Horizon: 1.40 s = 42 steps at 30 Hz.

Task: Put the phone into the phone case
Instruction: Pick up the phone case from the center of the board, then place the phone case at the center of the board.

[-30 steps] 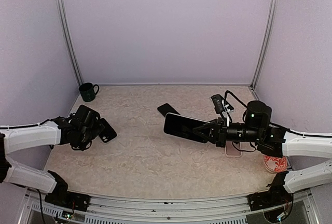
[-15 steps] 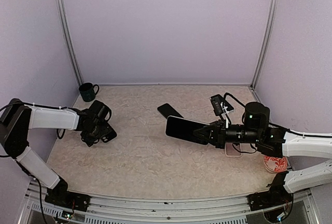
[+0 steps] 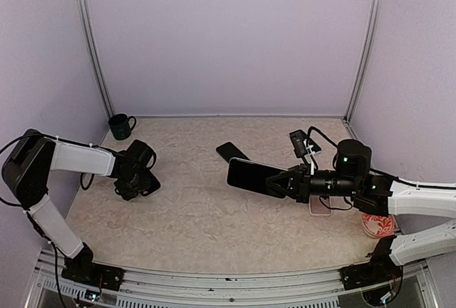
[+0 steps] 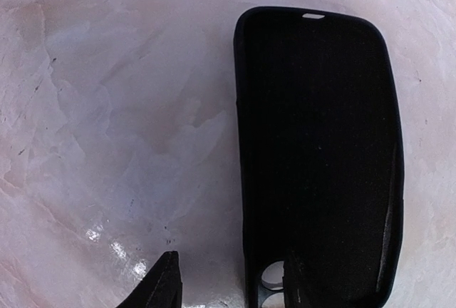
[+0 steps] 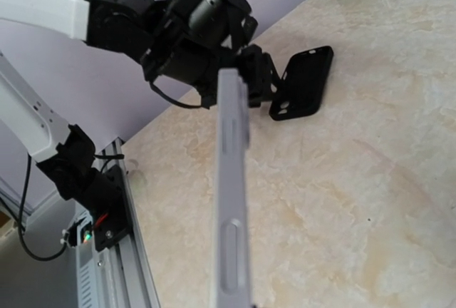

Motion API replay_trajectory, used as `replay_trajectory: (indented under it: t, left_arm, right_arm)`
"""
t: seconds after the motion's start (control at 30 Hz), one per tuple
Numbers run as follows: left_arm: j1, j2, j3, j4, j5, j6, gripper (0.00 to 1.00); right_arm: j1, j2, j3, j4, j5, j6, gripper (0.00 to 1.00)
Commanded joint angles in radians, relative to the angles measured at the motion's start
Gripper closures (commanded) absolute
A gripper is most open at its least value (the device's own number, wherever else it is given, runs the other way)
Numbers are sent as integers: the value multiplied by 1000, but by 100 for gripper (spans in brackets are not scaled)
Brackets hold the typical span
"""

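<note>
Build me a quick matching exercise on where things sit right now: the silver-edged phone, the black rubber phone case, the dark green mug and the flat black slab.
Things
1. silver-edged phone
2. black rubber phone case
3. dark green mug
4. flat black slab

Places
A. back left corner of the table
B. lying alone mid-table
C. held in the right gripper
D. on the table, left gripper astride its side wall

Pairs: 1-C, 2-D, 3-A, 4-B

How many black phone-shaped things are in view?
3: the phone in the right gripper, the phone case at the left gripper, a dark slab flat behind the phone. Arms may hide more.
</note>
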Motion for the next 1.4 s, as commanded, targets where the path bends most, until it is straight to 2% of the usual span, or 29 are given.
replay_trajectory:
  t: [0.0,0.07,0.13,0.2,0.4,0.77,1.07,1.2,1.37]
  left_arm:
    - [6,14,18,-12,6,8,55]
    - [6,14,11,-8,5,8,63]
    - [7,14,10,-6,8,12,75]
    - [7,14,7,-1,15,18,84]
    - [-14,1,-6,17,18,48,100]
    - [-215,-69,71,9,-54,303,100]
    - [-391,-156,30,143,71,543,100]
    - [-465,-156,48,162,144,687,100]
    - [-548,-96,131,131,312,930,100]
  right_arm:
    - [-8,-38,4,82,-2,12,100]
    - [-7,-38,3,83,-3,14,100]
    - [-8,-38,-2,87,-1,18,100]
    - [-8,-39,-7,91,-3,23,100]
    - [-7,-34,5,87,-11,26,100]
    - [-8,-56,90,-68,8,-45,100]
    - [-9,-126,114,-213,127,-91,100]
    - [-12,-161,130,-278,193,-103,100]
    - [-25,-203,140,-332,261,-101,100]
